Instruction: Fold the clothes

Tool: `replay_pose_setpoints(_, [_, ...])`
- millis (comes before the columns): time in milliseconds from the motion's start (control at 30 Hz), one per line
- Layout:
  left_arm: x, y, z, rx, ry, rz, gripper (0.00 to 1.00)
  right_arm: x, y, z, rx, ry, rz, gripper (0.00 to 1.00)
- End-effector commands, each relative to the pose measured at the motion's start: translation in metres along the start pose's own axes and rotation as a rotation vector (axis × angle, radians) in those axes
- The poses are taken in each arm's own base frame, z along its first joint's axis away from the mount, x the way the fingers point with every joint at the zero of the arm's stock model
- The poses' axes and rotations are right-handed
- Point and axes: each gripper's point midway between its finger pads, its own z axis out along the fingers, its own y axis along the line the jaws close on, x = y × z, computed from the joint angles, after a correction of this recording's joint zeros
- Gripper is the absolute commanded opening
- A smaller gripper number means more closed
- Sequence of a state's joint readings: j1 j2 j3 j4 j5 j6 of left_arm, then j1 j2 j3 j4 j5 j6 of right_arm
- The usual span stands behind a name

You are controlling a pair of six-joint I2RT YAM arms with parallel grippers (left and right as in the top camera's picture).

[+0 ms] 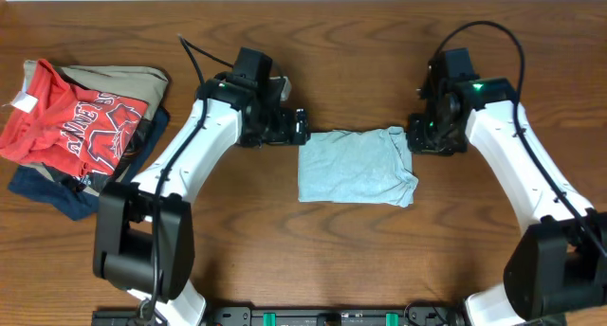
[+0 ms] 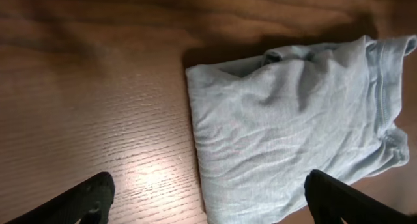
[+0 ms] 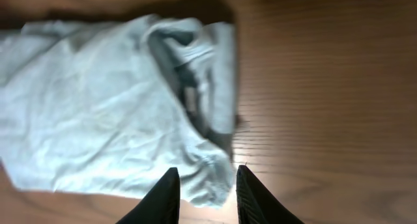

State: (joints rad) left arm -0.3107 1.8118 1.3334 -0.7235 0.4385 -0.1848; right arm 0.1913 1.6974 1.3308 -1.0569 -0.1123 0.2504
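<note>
The clothes are one pale blue T-shirt (image 1: pixel 356 165), folded into a rough rectangle in the middle of the wooden table. My left gripper (image 1: pixel 300 128) hovers at its far left corner. In the left wrist view that gripper (image 2: pixel 208 201) is wide open and empty, and the shirt's (image 2: pixel 293 120) left edge runs between the fingers. My right gripper (image 1: pixel 418 136) is at the shirt's far right corner. In the right wrist view its jaws (image 3: pixel 205 185) stand partly open, with a bunched corner of the shirt (image 3: pixel 98 113) lying on the table below the fingertips (image 3: pixel 168 191).
A pile of other garments sits at the table's left edge: a red shirt with white lettering (image 1: pixel 81 127) on top, khaki cloth (image 1: pixel 123 80) behind it and navy cloth (image 1: pixel 57 189) beneath. Bare wood (image 1: pixel 285 241) surrounds the blue shirt.
</note>
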Motion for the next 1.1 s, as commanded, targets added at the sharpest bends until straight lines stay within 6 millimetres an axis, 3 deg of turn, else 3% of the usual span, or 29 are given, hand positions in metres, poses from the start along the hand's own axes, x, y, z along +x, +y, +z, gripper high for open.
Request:
replay_pose_setpoints(0, [0.01, -0.007, 0.015, 0.074, 0.065, 0.024, 0.96, 0.011, 0.018, 0.013, -0.051, 0.055, -0.106, 0.28])
replay_pose_setpoints(167, [0.009, -0.008, 0.025, 0.106, 0.074, 0.077, 0.96, 0.023, 0.027, 0.028, -0.042, 0.12, -0.141, 0.27])
replay_pose_setpoints(467, [-0.047, 0.003, 0.026, -0.016, -0.156, 0.137, 0.9, 0.065, 0.042, 0.046, -0.066, 0.264, -0.165, 0.26])
replay_pose_setpoints(567, [-0.054, 0.0, 0.03, -0.019, -0.185, 0.157, 0.89, 0.08, 0.042, 0.057, -0.059, 0.298, -0.145, 0.27])
replay_pose_setpoints(800, [-0.054, -0.008, 0.062, -0.007, -0.17, 0.197, 0.84, 0.11, 0.03, 0.082, -0.028, 0.351, -0.063, 0.26])
replay_pose_setpoints(1067, [-0.03, -0.007, 0.101, -0.017, -0.07, 0.205, 0.83, 0.108, 0.018, 0.095, 0.02, 0.309, -0.055, 0.27])
